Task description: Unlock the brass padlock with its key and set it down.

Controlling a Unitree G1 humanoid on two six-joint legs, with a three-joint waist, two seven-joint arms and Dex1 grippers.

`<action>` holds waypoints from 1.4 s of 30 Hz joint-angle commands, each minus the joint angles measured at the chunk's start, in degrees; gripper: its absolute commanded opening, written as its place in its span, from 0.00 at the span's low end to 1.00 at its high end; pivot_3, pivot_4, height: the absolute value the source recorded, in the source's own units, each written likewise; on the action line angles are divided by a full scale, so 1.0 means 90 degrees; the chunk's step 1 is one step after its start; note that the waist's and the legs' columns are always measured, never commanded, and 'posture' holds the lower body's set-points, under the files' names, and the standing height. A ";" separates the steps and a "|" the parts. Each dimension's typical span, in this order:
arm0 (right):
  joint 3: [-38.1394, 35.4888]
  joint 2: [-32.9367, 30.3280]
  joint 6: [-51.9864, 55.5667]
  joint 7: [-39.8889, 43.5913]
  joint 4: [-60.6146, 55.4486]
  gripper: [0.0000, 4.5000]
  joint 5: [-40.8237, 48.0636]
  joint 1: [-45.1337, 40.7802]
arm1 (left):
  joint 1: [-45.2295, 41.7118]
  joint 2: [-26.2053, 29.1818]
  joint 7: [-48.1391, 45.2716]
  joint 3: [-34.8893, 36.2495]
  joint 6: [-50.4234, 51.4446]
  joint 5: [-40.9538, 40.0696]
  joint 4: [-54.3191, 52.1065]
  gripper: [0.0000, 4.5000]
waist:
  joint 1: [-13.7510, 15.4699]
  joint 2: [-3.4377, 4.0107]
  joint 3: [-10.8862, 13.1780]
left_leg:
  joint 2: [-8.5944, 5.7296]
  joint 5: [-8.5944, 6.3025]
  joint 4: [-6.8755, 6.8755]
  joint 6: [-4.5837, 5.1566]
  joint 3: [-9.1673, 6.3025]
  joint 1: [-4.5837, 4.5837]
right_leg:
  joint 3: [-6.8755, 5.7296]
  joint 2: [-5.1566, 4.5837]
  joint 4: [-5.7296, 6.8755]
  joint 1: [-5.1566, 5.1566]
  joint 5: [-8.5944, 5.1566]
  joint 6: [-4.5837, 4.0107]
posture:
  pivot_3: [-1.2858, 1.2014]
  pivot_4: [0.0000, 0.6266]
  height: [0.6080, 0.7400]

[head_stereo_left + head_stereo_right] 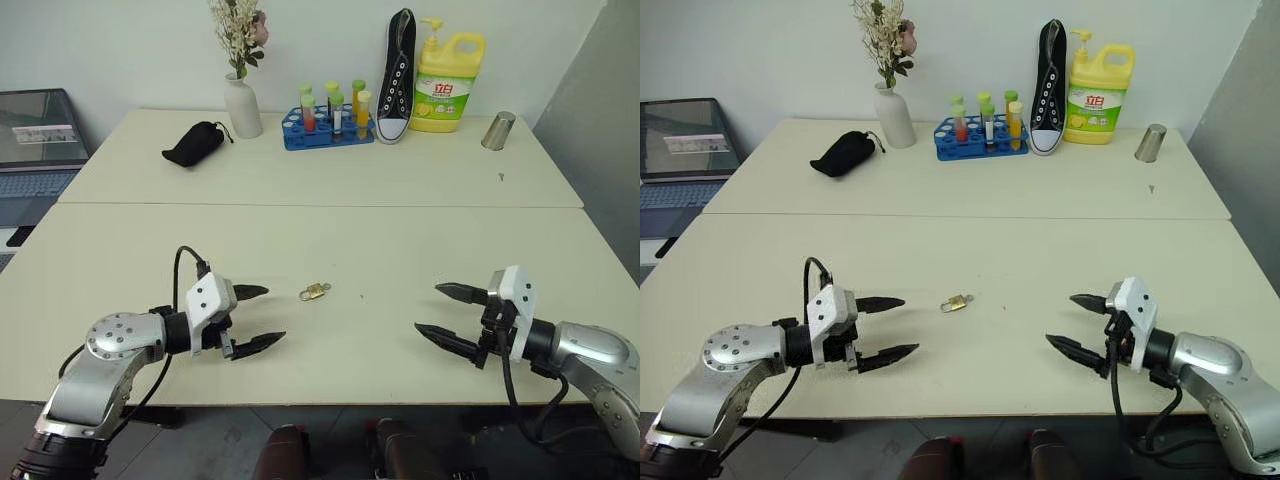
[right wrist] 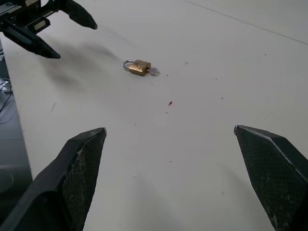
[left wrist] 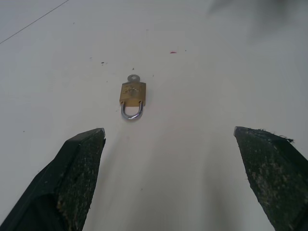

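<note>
Cream tabletops (image 1: 330, 235) ran back to a white wall, carrying a black pouch (image 1: 194, 143), a flower vase (image 1: 242, 104), a blue tube rack (image 1: 327, 127), a sneaker (image 1: 399, 77), a yellow detergent bottle (image 1: 449, 81) and a metal cup (image 1: 497, 130). Both forearms reached inward, low over the near table. The left gripper (image 1: 262, 317) and right gripper (image 1: 439, 310) stood wide open, empty. The brass padlock (image 1: 314, 292) lay flat between them, nearer the left, key (image 3: 132, 78) inserted, nothing obstructing.

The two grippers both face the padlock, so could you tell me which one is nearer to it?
The left gripper: its open fingertips sit close beside the padlock, while the right gripper stands clearly farther off.
</note>
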 commanded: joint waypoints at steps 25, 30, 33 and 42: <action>0.0247 -0.0204 0.0416 0.0133 -0.0653 0.99 0.0213 0.0005 | -0.1334 -0.0305 0.0484 -0.0958 0.0707 0.0850 0.0393 1.00 | 0.0007 -0.0004 0.0003 | -0.0001 0.0000 0.0004 0.0000 -0.0002 0.0001 | 0.0000 0.0024 0.0004 0.0001 0.0001 0.0001 | 0.52 0.24 1.00; 0.0232 -0.0129 0.0849 -0.0211 -0.0850 0.99 0.0416 -0.0277 | -0.1804 -0.0693 0.0632 -0.1403 0.0677 0.1245 0.0896 1.00 | 0.0008 -0.0007 0.0003 | -0.0004 0.0000 0.0008 0.0000 -0.0002 -0.0002 | -0.0002 0.0028 0.0005 0.0001 0.0002 0.0003 | 0.52 0.24 1.00; 0.0215 -0.0126 0.1037 -0.0321 -0.0980 0.99 0.0595 -0.0350 | -0.2037 -0.0917 0.0713 -0.1546 0.0616 0.1415 0.1222 1.00 | 0.0009 -0.0007 0.0003 | -0.0004 0.0000 0.0007 0.0000 -0.0003 -0.0004 | -0.0001 0.0028 0.0004 0.0001 0.0002 0.0003 | 0.52 0.24 1.00; 0.0251 -0.0192 0.1430 -0.0550 -0.1338 0.99 0.0918 -0.0465 | -0.2454 -0.1206 0.0576 -0.1865 0.0460 0.1802 0.2173 1.00 | 0.0007 -0.0008 0.0001 | -0.0004 0.0000 0.0008 0.0000 -0.0005 -0.0003 | -0.0002 0.0032 0.0005 0.0001 0.0002 0.0003 | 0.52 0.24 1.00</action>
